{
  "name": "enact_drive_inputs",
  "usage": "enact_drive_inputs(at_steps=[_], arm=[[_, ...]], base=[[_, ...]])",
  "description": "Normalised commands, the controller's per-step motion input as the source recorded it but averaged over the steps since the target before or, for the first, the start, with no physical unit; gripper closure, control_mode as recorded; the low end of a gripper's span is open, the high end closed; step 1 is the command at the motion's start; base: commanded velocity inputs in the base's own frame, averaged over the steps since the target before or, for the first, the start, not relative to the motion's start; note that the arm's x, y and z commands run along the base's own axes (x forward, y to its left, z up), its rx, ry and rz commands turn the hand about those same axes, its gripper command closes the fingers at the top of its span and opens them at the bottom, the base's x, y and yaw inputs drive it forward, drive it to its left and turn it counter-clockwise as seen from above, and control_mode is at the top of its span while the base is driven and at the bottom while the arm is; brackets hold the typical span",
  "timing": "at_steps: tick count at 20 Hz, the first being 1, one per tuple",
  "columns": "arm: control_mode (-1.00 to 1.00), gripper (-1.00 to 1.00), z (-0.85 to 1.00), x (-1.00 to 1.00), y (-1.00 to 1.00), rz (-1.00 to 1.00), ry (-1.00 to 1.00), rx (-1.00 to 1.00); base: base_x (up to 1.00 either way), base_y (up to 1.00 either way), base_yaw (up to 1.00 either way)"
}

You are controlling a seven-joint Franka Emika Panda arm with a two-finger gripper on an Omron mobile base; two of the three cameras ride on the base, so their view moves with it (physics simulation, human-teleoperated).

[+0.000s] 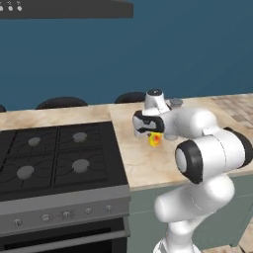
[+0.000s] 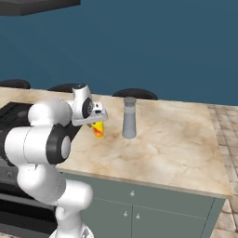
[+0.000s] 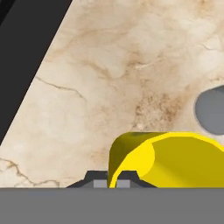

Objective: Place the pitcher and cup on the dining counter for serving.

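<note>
The small yellow cup point(image 1: 155, 140) with its red-orange mark hangs tilted under my gripper point(image 1: 152, 134), which is shut on its rim just above the dining counter point(image 1: 148, 170). From the right base view the cup point(image 2: 98, 129) sits below the gripper point(image 2: 96, 122), and the tall grey pitcher point(image 2: 129, 118) stands upright on the dining counter point(image 2: 176, 144) just right of it. In the hand view the cup point(image 3: 170, 159) lies against the gripper point(image 3: 113, 183), and the pitcher's lower body shows at the right edge. Behind my arm, the pitcher's lid point(image 1: 175, 103) peeks out.
A black gas stove point(image 1: 54, 158) adjoins the counter on the left; its dark edge point(image 3: 26, 43) crosses the hand view. Dark stool backs point(image 1: 62, 102) point(image 2: 134, 93) line the far edge. Bare marble stretches right of the pitcher. Grey-green drawers point(image 2: 139, 209) sit below.
</note>
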Motion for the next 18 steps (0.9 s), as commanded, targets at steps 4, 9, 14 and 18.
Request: enact_drive_inputs(at_steps=[4, 9, 14, 18], arm=[[-1.0, 1.0, -0.36, 0.41, -0.01, 0.0, 0.0, -0.04], [-1.0, 1.0, -0.34, 0.17, -0.09, 0.0, 0.01, 0.0], [-1.0, 1.0, -0.43, 0.0, -0.25, 0.0, 0.0, 0.0], [-1.0, -1.0, -0.15, 0.0, -0.12, 0.0, 0.0, 0.0]], base=[[0.0, 0.0, 0.0], [0.0, 0.0, 0.0], [0.0, 0.0, 0.0], [0.0, 0.0, 0.0]])
